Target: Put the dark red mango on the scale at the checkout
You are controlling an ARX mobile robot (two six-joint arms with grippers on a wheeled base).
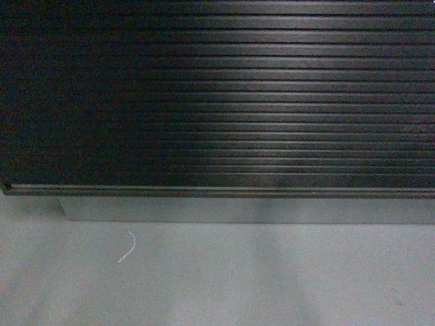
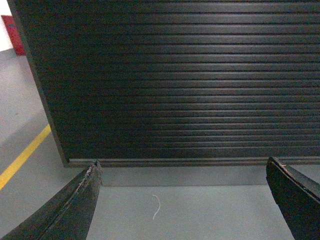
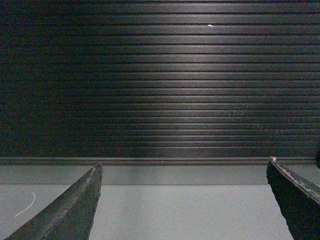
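The checkout (image 1: 272, 102) fills the head view as a black, horizontally ribbed front panel, close ahead. It also fills the left wrist view (image 2: 190, 85) and the right wrist view (image 3: 160, 85). The dark red mango and the scale are out of view. My left gripper (image 2: 184, 167) is open, its two dark fingers (image 2: 75, 205) spread wide over bare floor with nothing between them. My right gripper (image 3: 184, 167) is open too, its fingers (image 3: 75, 205) wide apart and empty. Neither gripper shows in the head view.
Grey floor (image 1: 217, 278) runs up to a pale kick strip (image 1: 238, 210) under the panel. A short white thread (image 1: 127, 247) lies on the floor. The panel's left corner (image 2: 62, 160) has a yellow floor line (image 2: 22, 157) and a red object (image 2: 12, 32) beyond it.
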